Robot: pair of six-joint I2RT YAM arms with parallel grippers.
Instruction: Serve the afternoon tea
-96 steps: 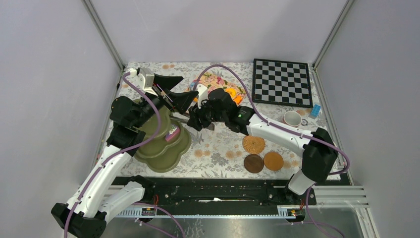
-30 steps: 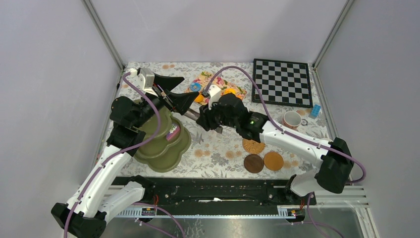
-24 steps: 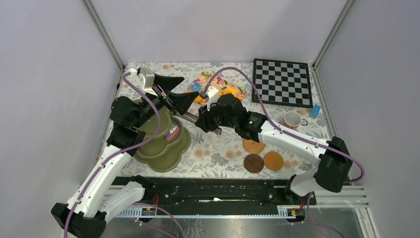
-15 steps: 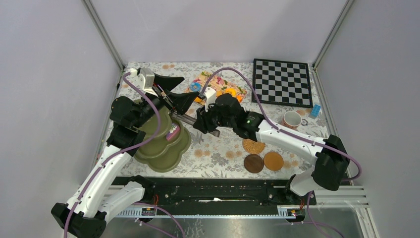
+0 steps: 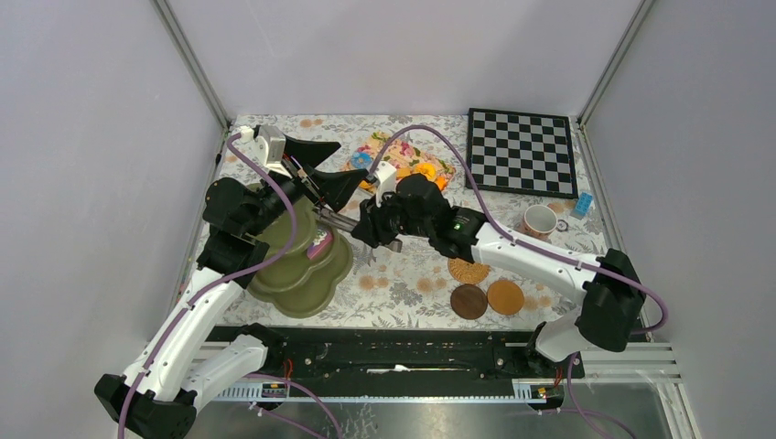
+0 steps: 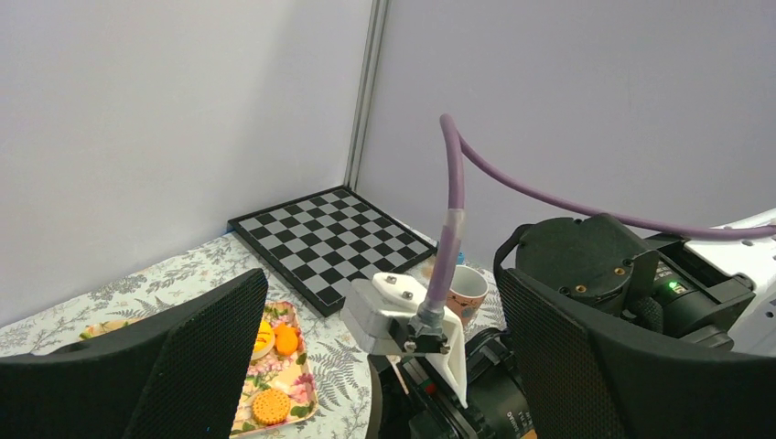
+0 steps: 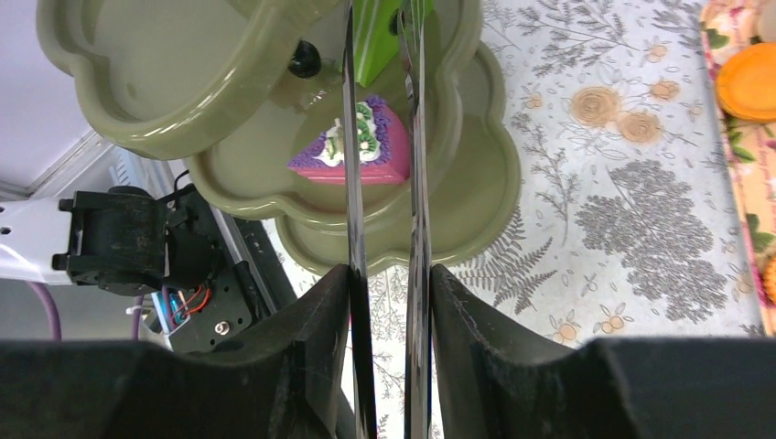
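Note:
The olive-green three-tier stand [image 5: 297,274] stands at the left; in the right wrist view [image 7: 183,91] a pink-and-purple cake slice [image 7: 352,146] lies on a lower tier. My right gripper [image 5: 355,222] [image 7: 389,283] is shut on the metal tongs [image 7: 352,183]. Their tips reach over the stand with a bright green piece [image 7: 373,41] between them. My left gripper [image 5: 329,167] [image 6: 380,279] is wide open and empty above the stand. The flowered tray [image 5: 407,155] [image 6: 293,384] holds a biscuit [image 6: 270,407] and orange pastries. A brownish-pink mug [image 5: 540,218] [image 6: 468,291] and three coasters [image 5: 468,268] are on the right. The other mugs are out of view.
The chessboard [image 5: 522,151] [image 6: 334,240] lies at the back right, with a small blue block [image 5: 583,203] by its near corner. The right arm's wrist and purple cable [image 6: 458,201] are seen beyond my left fingers. Grey walls close in the table.
Over the last second my right gripper has moved slightly left with the tongs. The left arm has not moved.

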